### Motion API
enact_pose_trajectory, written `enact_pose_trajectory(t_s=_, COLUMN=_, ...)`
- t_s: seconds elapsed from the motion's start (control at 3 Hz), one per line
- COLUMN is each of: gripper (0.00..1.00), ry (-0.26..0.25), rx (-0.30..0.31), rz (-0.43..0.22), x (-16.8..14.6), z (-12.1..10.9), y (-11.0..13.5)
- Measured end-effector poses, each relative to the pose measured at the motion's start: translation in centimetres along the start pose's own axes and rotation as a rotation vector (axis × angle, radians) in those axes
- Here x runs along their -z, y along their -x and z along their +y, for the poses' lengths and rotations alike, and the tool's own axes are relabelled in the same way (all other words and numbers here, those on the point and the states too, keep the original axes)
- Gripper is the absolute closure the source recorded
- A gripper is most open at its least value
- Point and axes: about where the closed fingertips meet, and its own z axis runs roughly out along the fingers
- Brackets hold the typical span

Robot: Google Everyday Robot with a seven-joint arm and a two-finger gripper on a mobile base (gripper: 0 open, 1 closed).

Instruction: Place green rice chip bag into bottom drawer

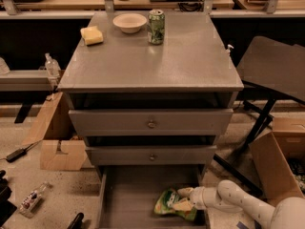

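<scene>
The green rice chip bag lies in the open bottom drawer, at its right side near the front. My gripper comes in from the right on a white arm and sits at the bag's right end, touching it. The two upper drawers are closed.
On the cabinet top stand a green drink can, a white bowl and a yellow sponge. A cardboard box is at the right, another at the left. A dark chair stands at the right.
</scene>
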Motion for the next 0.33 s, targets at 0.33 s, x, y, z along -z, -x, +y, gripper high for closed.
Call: enact_pose_trajectory(t_s=0.33, gripper=0.00, ry=0.003, rx=0.000, rz=0.000, x=-0.16, z=0.12, y=0.00)
